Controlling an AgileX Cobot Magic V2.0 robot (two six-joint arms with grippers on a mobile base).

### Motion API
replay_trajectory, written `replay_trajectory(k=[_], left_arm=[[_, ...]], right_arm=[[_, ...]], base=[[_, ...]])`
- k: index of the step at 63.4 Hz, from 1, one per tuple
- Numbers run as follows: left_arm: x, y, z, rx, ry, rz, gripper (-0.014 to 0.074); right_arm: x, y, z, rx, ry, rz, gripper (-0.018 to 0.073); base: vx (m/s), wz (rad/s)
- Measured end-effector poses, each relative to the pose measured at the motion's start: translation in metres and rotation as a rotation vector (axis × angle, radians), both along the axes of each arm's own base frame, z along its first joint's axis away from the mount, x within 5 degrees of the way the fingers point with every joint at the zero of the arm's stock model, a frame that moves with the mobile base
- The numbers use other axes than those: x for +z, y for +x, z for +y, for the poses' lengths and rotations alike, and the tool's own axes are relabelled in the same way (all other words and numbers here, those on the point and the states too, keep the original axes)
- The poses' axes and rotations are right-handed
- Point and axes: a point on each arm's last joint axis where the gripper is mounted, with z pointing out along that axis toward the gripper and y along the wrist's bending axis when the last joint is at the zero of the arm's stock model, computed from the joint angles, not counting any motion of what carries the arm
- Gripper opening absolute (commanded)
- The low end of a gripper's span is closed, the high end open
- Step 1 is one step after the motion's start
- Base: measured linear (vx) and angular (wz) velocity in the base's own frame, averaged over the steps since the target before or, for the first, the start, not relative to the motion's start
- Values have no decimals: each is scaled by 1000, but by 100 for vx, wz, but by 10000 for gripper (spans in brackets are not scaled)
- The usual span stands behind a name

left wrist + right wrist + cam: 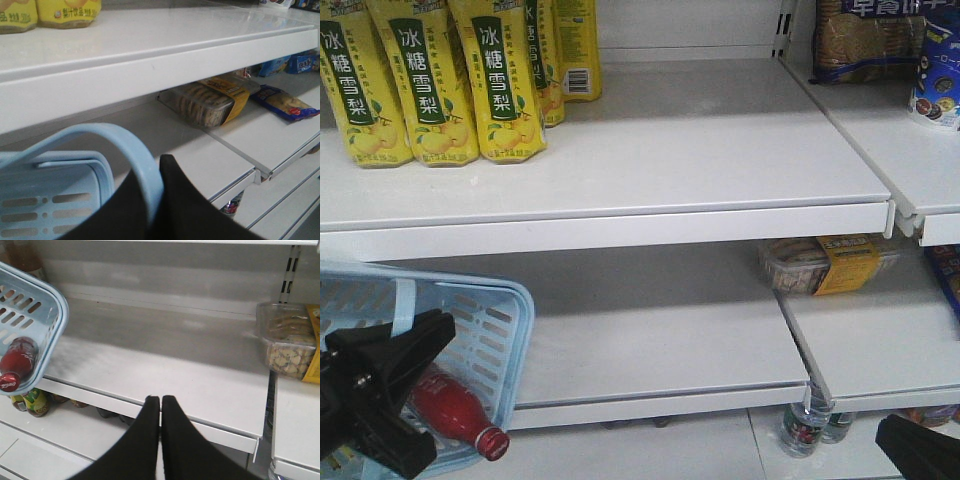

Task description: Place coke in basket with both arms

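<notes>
The light blue basket (520, 310) hangs tilted at the lower left, in front of the lower shelf. Its strap handle (150, 170) sits between the jaws of my left gripper (159, 172), which is shut on it. That gripper (415, 350) covers part of the basket in the front view. The coke (450, 405), red with a narrow neck and red cap, lies on its side inside the basket (57, 305). It shows as the coke (17, 362) in the right wrist view. My right gripper (160, 399) is shut and holds nothing, before the lower shelf edge, right of the basket.
Yellow pear-drink bottles (430, 80) stand on the upper shelf at the left. A clear biscuit box with a yellow label (825, 262) lies on the lower shelf at the right. Small bottles (807, 425) stand below that shelf. A blue snack pack (285, 102) lies further right.
</notes>
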Motion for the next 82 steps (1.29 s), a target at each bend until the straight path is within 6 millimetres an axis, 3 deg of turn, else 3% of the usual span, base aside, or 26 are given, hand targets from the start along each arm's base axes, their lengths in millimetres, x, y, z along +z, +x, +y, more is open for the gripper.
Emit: replay_trajectory(k=[33, 82], left_arm=[[-42, -41, 27, -4, -23, -83, -6], [-35, -45, 39, 86, -120, -134, -6]], right_arm=[[0, 0, 0, 0, 0, 0, -5], [0, 0, 0, 0, 0, 0, -5]], base=[[0, 0], [0, 0]])
